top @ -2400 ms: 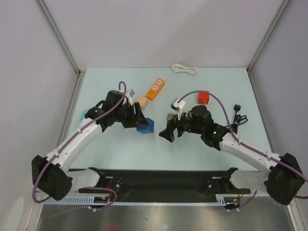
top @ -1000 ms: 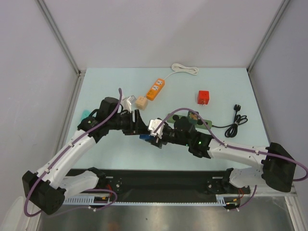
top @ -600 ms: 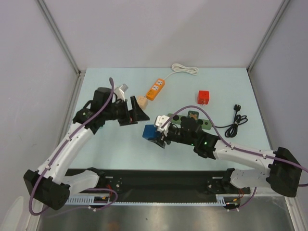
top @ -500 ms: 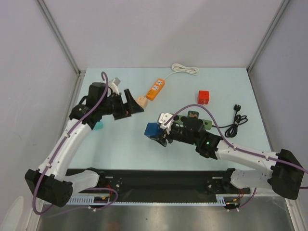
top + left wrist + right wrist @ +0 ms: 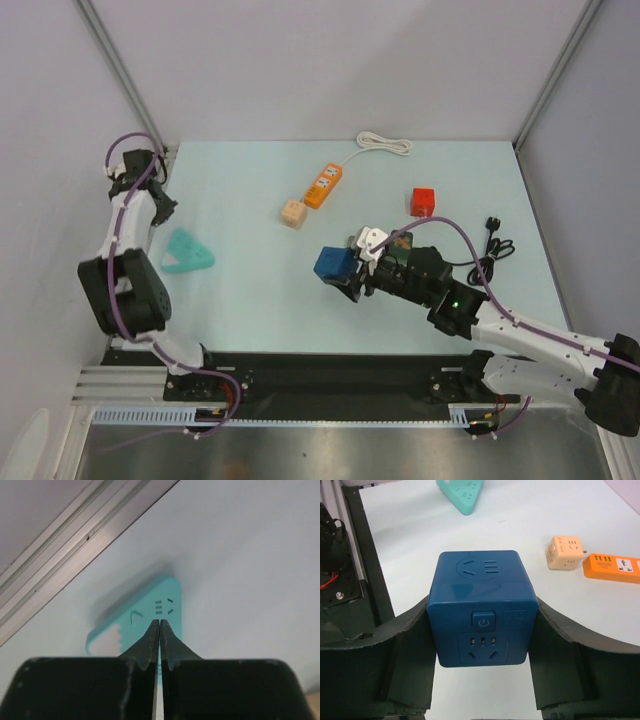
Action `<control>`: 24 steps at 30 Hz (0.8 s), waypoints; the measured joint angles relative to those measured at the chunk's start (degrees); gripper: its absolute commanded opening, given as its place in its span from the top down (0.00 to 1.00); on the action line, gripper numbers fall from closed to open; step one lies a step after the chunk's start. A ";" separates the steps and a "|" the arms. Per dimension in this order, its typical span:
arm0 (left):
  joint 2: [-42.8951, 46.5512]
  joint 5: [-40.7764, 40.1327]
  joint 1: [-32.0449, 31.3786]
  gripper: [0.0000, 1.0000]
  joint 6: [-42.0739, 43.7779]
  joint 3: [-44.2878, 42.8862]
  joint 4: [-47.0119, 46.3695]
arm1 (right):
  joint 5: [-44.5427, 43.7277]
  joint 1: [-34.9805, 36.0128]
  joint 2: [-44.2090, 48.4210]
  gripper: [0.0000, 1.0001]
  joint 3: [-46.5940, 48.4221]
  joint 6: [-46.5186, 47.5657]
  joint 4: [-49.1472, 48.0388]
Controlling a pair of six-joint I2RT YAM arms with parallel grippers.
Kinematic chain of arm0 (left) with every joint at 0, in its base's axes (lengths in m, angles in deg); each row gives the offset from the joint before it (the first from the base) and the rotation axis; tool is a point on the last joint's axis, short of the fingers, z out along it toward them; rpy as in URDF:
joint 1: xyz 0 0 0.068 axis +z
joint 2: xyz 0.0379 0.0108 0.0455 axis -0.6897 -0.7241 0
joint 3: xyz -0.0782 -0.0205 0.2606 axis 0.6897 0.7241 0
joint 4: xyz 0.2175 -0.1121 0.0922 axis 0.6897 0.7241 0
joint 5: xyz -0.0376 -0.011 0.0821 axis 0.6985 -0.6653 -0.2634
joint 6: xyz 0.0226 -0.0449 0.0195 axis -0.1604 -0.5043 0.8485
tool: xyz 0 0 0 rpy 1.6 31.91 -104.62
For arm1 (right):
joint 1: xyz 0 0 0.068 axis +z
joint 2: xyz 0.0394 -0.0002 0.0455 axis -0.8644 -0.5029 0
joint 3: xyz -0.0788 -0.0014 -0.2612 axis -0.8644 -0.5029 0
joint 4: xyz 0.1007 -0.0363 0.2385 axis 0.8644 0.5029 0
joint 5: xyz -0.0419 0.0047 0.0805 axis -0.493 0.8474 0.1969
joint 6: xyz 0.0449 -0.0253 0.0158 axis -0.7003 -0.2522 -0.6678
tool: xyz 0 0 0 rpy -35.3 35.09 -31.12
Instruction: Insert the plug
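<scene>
Your right gripper (image 5: 482, 630) pinches the blue cube socket (image 5: 482, 607) from both sides. One black finger (image 5: 412, 645) is pressed on each side wall. The cube's front faces the wrist camera, with a power button and holes below it. More holes show on its top. From above, the cube (image 5: 333, 262) is at the front of the gripper (image 5: 345, 275), near the middle of the table (image 5: 250, 290). It is held clear of the table.

A green strip (image 5: 400, 240) lies just behind the right wrist. Most of it is hidden by the arm, so you cannot make out its holes.

The black plug (image 5: 491, 222) lies near the right edge of the table, well apart from the cube. Its cord (image 5: 492, 250) is looped beside it. The plug is too small to see its pins.

Your left gripper (image 5: 159, 630) has its tips pressed together with nothing between them. It is high over the teal triangle socket (image 5: 150, 617) and hides part of it. From above, that arm is folded back at the far left edge.

Farther back sit a beige cube (image 5: 292, 213), an orange power strip (image 5: 323, 186) with a white cable (image 5: 385, 143), and a red cube (image 5: 423, 202).
</scene>
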 measured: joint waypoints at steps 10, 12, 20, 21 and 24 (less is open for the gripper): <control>-20.35 -8.74 2.43 1.00 2.36 -11.54 2.32 | 2.29 -3.63 0.28 1.00 1.84 -3.48 3.91; -22.21 -9.03 3.26 1.00 2.91 -13.88 2.38 | 2.43 -3.63 0.20 1.00 2.19 -3.78 4.26; -25.64 -3.50 3.54 1.00 3.91 -11.80 1.73 | 2.60 -5.03 -0.50 1.00 2.91 -4.87 5.84; -25.62 -2.64 3.30 1.00 3.98 -10.51 1.70 | 2.60 -5.40 -0.70 1.00 3.19 -4.94 6.38; -23.96 -0.61 1.95 0.99 4.61 -6.38 -0.37 | 2.21 -6.36 -0.98 1.00 4.22 -5.35 8.07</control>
